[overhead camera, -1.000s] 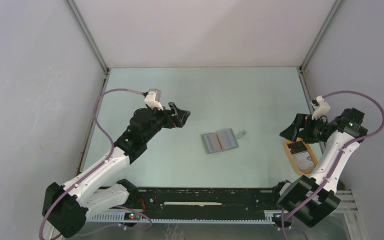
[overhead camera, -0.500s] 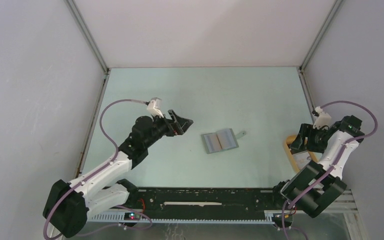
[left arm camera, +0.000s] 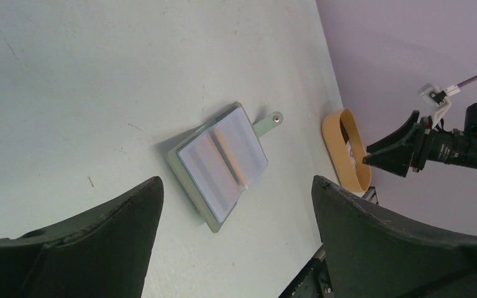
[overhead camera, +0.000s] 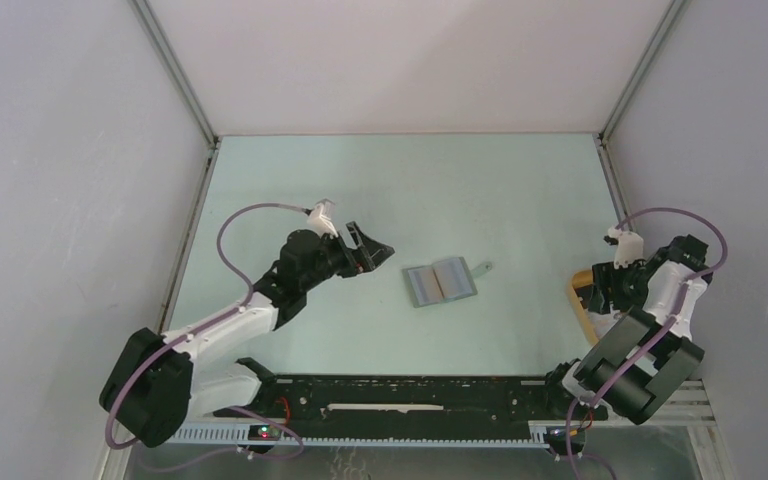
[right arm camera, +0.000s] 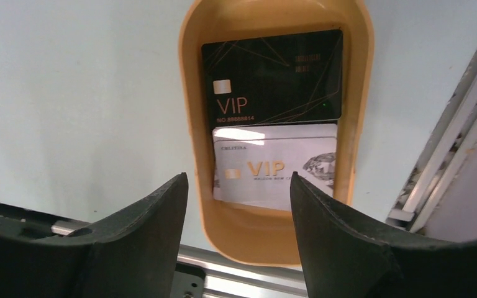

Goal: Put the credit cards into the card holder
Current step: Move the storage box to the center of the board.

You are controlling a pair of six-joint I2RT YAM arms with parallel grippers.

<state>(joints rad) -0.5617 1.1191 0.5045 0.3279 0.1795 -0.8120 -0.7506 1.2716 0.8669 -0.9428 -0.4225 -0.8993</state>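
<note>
From above, your open wallet (overhead camera: pixel 440 282) lies mid-table, with the left gripper (overhead camera: pixel 375 250) at its nine o'clock and the tray (overhead camera: pixel 578 296) at three. Left wrist: jaws spread, empty. Right wrist: the right gripper (right arm camera: pixel 239 180) is spread above the tray, pinching nothing; the white card (right arm camera: pixel 273 167) lies at six o'clock of the black card (right arm camera: pixel 272 74).

Glossy plastic cards (right arm camera: pixel 272 74), matt tan tray (right arm camera: pixel 256 241)

From above, the right arm (overhead camera: pixel 660 290) covers most of the tray (overhead camera: pixel 578 291). In the right wrist view, the tray's end beyond the right gripper (right arm camera: pixel 239 186) is cropped, and a finger (right arm camera: pixel 341 242) hides the white card's (right arm camera: pixel 273 162) nearest corner.
</note>
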